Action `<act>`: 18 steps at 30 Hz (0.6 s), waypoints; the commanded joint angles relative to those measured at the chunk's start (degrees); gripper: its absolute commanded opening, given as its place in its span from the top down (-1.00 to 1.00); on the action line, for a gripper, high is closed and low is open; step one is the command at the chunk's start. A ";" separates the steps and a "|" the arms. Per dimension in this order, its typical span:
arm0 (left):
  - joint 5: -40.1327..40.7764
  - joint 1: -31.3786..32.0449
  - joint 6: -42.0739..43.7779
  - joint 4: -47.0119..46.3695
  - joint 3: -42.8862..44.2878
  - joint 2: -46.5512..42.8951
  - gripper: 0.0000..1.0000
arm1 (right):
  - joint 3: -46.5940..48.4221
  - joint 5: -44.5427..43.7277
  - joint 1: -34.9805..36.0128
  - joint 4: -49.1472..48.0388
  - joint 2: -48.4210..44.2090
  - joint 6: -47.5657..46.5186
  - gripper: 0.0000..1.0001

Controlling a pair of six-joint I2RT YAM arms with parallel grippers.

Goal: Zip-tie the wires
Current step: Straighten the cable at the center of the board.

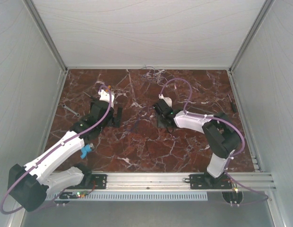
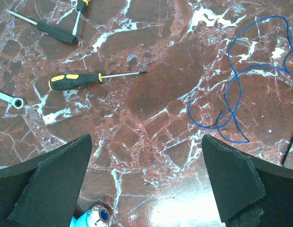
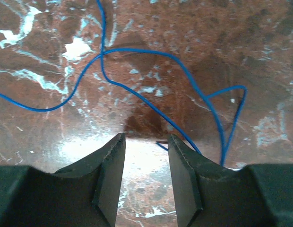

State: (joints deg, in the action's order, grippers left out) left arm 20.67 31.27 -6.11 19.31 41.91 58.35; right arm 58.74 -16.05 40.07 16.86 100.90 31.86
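R arm's fingers (image 3: pixel 108 184) stood part-open, nothing btwn them but glare off the bench (image 3: pixel 241 42); no grip yet. Just ahead of the tips lay the wires (image 3: pixel 137 97): thin blue strands in loose loops, flat on the marble. One strand ran in by one tip; touching or not, I couldn't tell. L arm's fingers (image 2: pixel 56 184) hung spread wide and empty, w/ the same loops up and off to one side, well apart from them. Further out on that arm's side lay a yellow-and-black screwdriver (image 2: pixel 75 80) and a wrench end (image 2: pixel 9 98), both apart from the wires.

Step looked like the R arm's pick-up of the wires. To do it well, I'd say:
- Shift fwd so the gap sat over a spot where strands cross, not over one lone strand.
- Go right down to the marble, since wire that thin slips under tips held high.
- Close slow and lift only a little, so the loops didn't spring off.

The zip tie (image 1: pixel 233 104), if that thin dark strip near the bench's R edge was it, lay well away.
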 commanded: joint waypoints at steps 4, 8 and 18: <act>-0.71 -0.15 0.81 -2.57 0.45 -0.17 -0.99 | -1.90 -3.50 -3.66 0.54 -4.18 -1.84 0.21; -0.81 -0.16 0.81 -2.57 0.38 -0.20 -0.99 | -2.44 -3.87 -5.82 0.59 -4.82 -2.60 0.20; -1.25 -0.16 0.84 -2.59 0.36 -0.10 -0.99 | -2.48 -8.19 -8.32 1.79 -4.57 -4.04 0.18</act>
State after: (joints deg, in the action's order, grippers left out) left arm 19.90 31.27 -6.04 19.31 41.87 58.35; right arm 56.84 -20.32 32.34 17.87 97.95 28.69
